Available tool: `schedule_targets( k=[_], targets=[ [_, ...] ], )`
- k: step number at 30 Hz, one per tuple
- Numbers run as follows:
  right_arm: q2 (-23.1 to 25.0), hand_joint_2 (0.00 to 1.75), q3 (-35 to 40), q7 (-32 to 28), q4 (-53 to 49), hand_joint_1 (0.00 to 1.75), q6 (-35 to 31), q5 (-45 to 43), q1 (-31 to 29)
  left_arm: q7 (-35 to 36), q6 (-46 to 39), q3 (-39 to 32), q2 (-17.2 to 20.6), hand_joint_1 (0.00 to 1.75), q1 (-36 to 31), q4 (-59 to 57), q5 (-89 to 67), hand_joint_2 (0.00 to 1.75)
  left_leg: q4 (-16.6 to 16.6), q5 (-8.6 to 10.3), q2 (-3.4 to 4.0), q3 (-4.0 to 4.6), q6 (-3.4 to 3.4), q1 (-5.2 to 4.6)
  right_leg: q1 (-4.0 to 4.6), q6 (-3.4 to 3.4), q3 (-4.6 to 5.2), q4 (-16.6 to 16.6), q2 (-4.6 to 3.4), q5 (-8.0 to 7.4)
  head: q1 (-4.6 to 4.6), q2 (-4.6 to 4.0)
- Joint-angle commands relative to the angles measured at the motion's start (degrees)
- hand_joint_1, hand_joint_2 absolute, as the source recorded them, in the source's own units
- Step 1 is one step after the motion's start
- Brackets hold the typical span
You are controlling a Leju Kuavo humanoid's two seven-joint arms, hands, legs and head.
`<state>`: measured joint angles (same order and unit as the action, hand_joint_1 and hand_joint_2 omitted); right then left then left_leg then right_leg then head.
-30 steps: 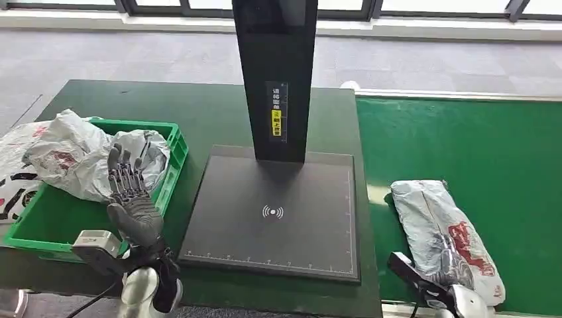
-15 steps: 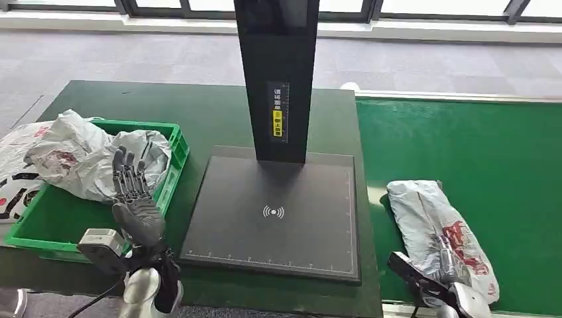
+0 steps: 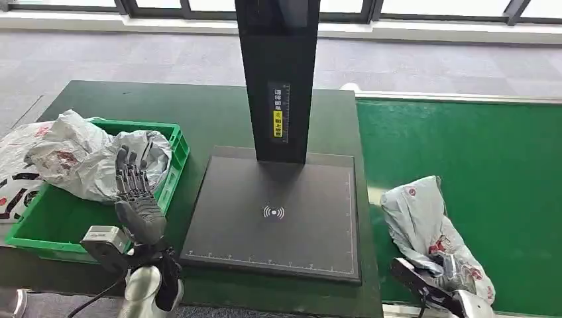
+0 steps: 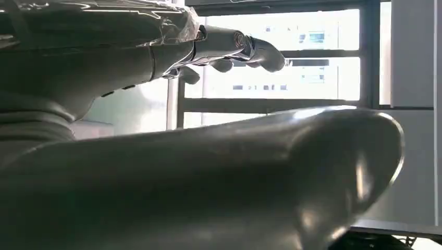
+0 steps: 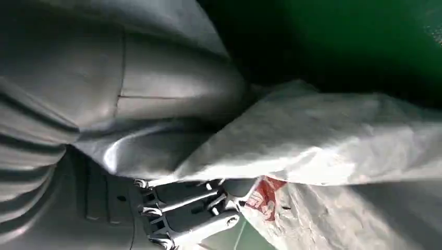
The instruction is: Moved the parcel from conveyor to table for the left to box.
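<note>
A grey plastic parcel (image 3: pixel 420 215) with red print lies crumpled on the green conveyor (image 3: pixel 477 139) at the lower right. My right hand (image 3: pixel 451 273) grips its near end, and the bag bunches up around the fingers. In the right wrist view the parcel (image 5: pixel 339 135) is pressed against my right hand (image 5: pixel 104 104), with the fingers (image 5: pixel 182 219) curled under it. My left hand (image 3: pixel 136 195) is raised with fingers straight and apart, holding nothing, over the near right edge of the green box (image 3: pixel 173 142). The left wrist view has the left hand (image 4: pixel 182 172) seen against windows.
Two grey parcels (image 3: pixel 79 159) lie in the green box, and another bag hangs over its left side. A black scanner pad (image 3: pixel 278 218) with a tall black column (image 3: pixel 278 79) stands on the dark green table between box and conveyor.
The parcel on the conveyor has been bunched up and drawn toward its near end as my right hand closed on it. My left hand drifted slightly right.
</note>
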<state>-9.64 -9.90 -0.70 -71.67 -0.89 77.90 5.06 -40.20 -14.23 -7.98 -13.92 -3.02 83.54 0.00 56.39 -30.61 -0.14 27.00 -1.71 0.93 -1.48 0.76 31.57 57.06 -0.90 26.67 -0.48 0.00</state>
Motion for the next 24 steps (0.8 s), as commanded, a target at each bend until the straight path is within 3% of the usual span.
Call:
schedule_targets(
  k=[1,7,8,13,17,24],
  targets=[
    [1.66,1.75,1.96,-1.33,-2.26,1.75,1.05,-1.75,2.63,0.2,-0.04,0.96,0.87,0.0,0.52,-0.88,-0.17,0.0,-0.14,0.07,-0.06,0.06,0.06,0.04,0.08,-0.12,0.01,-0.16,0.15,-0.05,0.0,0.0],
    [2.2,1.75,1.97,-0.75,-5.77,1.75,0.39,-2.12,4.75,0.2,0.35,0.61,0.51,0.0,0.12,-1.27,-0.64,0.0,-0.06,0.0,-0.11,0.13,0.06,0.04,0.05,-0.06,0.03,-0.06,0.17,0.06,0.0,0.0],
    [3.49,1.75,1.41,-1.44,-7.28,1.75,-3.62,-3.07,4.66,0.2,0.67,0.45,0.28,0.0,-0.08,-1.5,-0.6,0.0,-0.13,0.04,-0.1,0.14,0.08,0.01,0.04,-0.09,0.06,-0.11,0.19,0.03,0.02,0.0],
    [4.61,1.75,2.12,-2.03,-8.29,1.75,-6.29,-3.93,1.26,0.2,0.88,-0.05,-0.12,0.0,0.33,-0.78,-0.54,0.0,-0.12,0.03,0.13,0.25,0.09,0.02,0.04,-0.11,0.18,-0.1,-0.02,-0.05,0.02,0.0],
    [5.14,1.75,2.42,-3.72,-9.06,1.75,-12.46,-6.67,-1.35,0.2,0.97,-0.12,-0.32,0.0,1.05,-0.17,-0.82,0.0,-0.13,0.02,0.22,0.27,0.09,0.03,0.04,-0.1,0.24,-0.1,-0.08,-0.07,0.02,0.0],
    [6.29,1.75,2.52,-4.23,-11.84,1.75,-17.35,-7.74,-1.93,0.2,0.98,0.19,-0.46,0.0,0.66,-0.39,-0.97,0.0,-0.07,-0.01,0.1,0.28,0.07,0.0,0.0,-0.06,0.21,-0.01,-0.02,0.01,0.0,0.0]
  ],
)
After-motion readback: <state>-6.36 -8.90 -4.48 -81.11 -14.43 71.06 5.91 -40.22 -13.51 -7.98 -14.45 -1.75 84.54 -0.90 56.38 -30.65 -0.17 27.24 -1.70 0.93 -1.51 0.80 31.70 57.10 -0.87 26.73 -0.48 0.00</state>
